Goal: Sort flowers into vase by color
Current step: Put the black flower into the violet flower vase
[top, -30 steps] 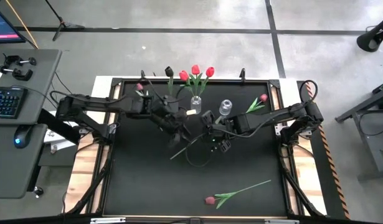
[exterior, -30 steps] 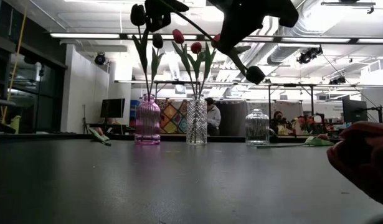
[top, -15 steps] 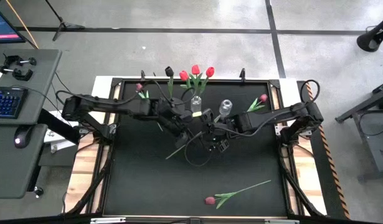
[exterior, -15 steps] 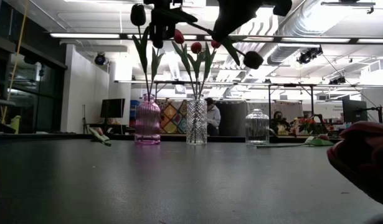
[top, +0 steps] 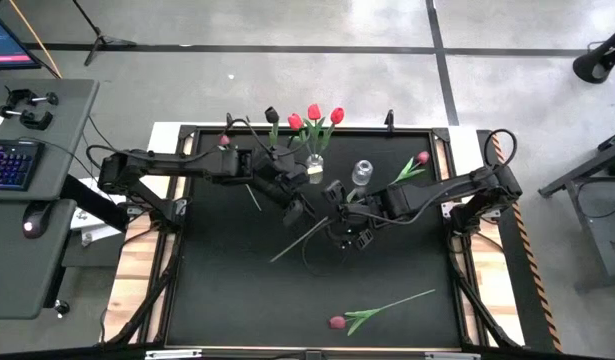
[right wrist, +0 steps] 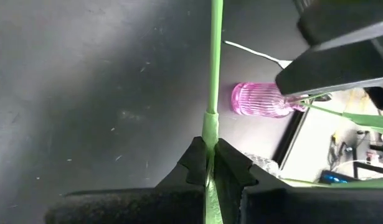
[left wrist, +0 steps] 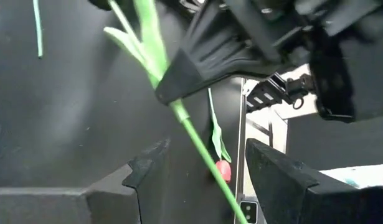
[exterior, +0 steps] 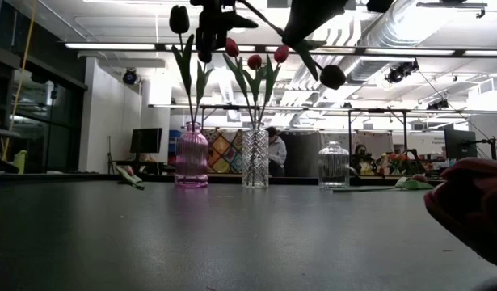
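Note:
My right gripper is shut on a tulip's thin green stem, high above the table's middle. The tulip's dark maroon head shows in the low view. My left gripper is open, its fingers standing on either side of the same stem without touching it. At the far edge, a pink vase holds dark tulips. A cut-glass vase holds red ones, and a small clear vase stands beside them. My right gripper pinches the stem between its two fingers just behind a thicker joint. The stem runs on forward past the fingertips. The flower is lifted clear of the table and slants, with its dark head lower than the fingers.
Loose tulips lie on the black mat: one with a reddish head near the near edge, a pink one by the far right, and another pink one at the far left. The far-left tulip's stem end lies left of the grippers.
My left gripper has moved a little toward the right gripper and the held stem. The flower has tipped: in the low view its dark head has risen.

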`<action>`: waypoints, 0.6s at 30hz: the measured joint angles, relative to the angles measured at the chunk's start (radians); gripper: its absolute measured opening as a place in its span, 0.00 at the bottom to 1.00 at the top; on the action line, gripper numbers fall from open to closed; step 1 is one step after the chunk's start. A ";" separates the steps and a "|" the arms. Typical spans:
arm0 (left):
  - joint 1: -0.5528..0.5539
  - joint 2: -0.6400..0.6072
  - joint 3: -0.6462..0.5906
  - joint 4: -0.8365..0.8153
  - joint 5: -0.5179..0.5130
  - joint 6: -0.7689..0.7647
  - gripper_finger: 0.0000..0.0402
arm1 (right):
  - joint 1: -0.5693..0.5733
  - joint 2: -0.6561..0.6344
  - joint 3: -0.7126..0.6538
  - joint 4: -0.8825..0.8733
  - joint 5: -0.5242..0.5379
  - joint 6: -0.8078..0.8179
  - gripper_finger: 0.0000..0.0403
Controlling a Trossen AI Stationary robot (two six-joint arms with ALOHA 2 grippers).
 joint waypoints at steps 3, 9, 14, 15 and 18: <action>0.001 0.007 0.000 -0.008 0.019 -0.023 0.49 | -0.004 0.000 0.000 0.006 0.007 -0.012 0.00; 0.000 0.038 0.000 0.001 0.062 -0.051 0.49 | -0.016 0.000 0.000 0.053 0.009 -0.015 0.00; 0.001 0.069 0.000 0.003 0.061 -0.074 0.49 | -0.015 0.000 0.000 0.065 0.004 -0.015 0.00; 0.001 0.072 0.000 0.004 0.061 -0.074 0.49 | -0.015 0.000 0.000 0.065 0.003 -0.015 0.00; 0.007 0.073 0.000 0.007 0.060 -0.064 0.47 | -0.015 0.000 0.000 0.064 0.007 -0.015 0.00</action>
